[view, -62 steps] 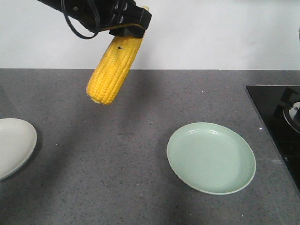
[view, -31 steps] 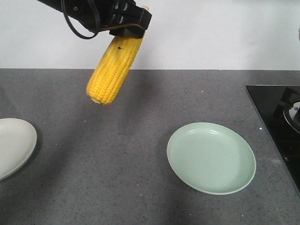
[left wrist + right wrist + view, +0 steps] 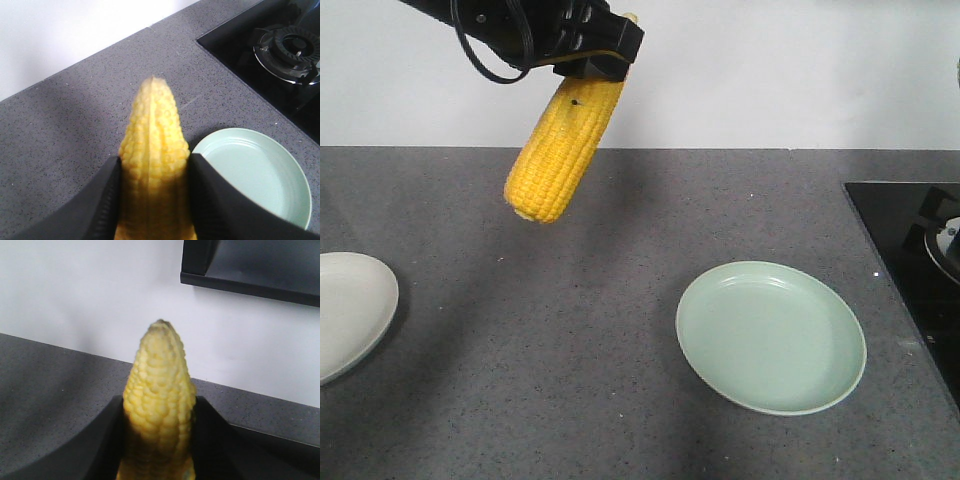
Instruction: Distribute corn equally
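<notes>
1. The left claw (image 3: pixel 592 68) is up near the top left of the front view, pinching a corn cob (image 3: pixel 563 150) by its upper end. The cob hangs slanted in the air, with its lower end pointing down and to the left, well clear of the grey counter (image 3: pixel 570 360).
2. From the left wrist cam you can see both black fingers (image 3: pixel 102 200) pressed against the sides of that cob, with kernels bulging out between them.
3. The green plate (image 3: pixel 772 338) sits on the counter below and to the right of the cob, with nothing on it.
4. A white plate (image 3: pixel 350 305) is half cut off at the left edge. No corn on the part I can see.
5. A black cooktop (image 3: pixel 905 250) is off to the right, and the wrist cam shows a burner (image 3: pixel 292 47) on it.
6. The right claw (image 3: pixel 159 407) isn't in the front view, but its own cam shows it clamped on a second cob (image 3: pixel 159 375), tip pointing toward the white wall (image 3: pixel 90 295). There's a dark shelf (image 3: pixel 250 265) up in the top right.
</notes>
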Controlling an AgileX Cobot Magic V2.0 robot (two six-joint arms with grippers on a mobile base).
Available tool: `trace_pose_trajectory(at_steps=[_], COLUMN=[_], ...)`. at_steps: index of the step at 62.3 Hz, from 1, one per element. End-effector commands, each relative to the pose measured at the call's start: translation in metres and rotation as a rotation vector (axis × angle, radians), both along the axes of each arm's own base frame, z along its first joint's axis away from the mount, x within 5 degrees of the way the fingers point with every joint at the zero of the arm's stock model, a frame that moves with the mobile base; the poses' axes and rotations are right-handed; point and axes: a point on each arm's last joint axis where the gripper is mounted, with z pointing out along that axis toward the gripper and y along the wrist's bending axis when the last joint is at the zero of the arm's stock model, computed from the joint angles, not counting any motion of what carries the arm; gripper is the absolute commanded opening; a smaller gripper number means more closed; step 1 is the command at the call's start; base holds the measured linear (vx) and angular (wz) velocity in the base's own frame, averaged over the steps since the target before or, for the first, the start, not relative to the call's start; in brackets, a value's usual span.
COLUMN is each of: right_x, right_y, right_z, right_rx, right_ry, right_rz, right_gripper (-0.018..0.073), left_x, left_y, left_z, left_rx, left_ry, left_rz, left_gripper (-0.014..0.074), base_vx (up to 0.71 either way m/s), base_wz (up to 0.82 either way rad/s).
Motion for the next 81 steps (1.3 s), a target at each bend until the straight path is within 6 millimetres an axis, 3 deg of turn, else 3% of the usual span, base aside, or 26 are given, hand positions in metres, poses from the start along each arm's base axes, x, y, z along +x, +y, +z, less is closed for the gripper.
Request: trace_pose_trajectory(at_steps=[1, 11, 19, 34, 50, 58, 66, 81], right_x=[-0.017, -0.016, -0.008, 0.033, 0.082, 0.092, 0.093, 0.086], right_y=[0.004, 0.004, 0.011, 0.042, 0.106, 0.131, 0.138, 0.134], right_z=[0.015, 0.017, 0.012, -0.010, -0.067, -0.100, -0.142, -0.198], right_rx=[-0.002, 0.008, 0.129, 0.334, 0.197, 0.124, 0.084, 0.047], right_ry=[-0.060, -0.079, -0.044, 0.031, 0.224, 0.335, 0.479, 0.673], right_rz=[0.009, 0.001, 0.062, 0.322, 0.403, 0.412, 0.426, 0.420], right_gripper=[-0.0004, -0.0004, -0.0004, -0.0004, -0.0004, -0.0004, -0.0004, -0.0004], left_x=[-0.017, -0.017, -0.017, -0.017, -0.017, -0.017, -0.017, -0.017], left_y=[0.007, 0.007, 0.007, 0.007, 0.007, 0.007, 0.007, 0.007], left_z=[0.033, 0.033, 0.033, 0.033, 0.032, 0.032, 0.032, 0.032], left_rx=[-0.090, -0.090, -0.090, -0.090, -0.090, -0.090, -0.090, -0.090], left_ry=[-0.113, -0.113, -0.113, -0.113, -0.112, -0.112, -0.112, -0.112], left_rz=[-0.004, -0.004, -0.004, -0.004, -0.004, -0.004, -0.004, -0.004], left_gripper=[-0.0007, -0.0007, -0.0007, -0.0007, -0.0007, -0.0007, -0.0007, -0.0007], base_vx=[0.00, 0.00, 0.00, 0.00, 0.00, 0.00, 0.00, 0.00], base_wz=[0.00, 0.00, 0.00, 0.00, 0.00, 0.00, 0.00, 0.00])
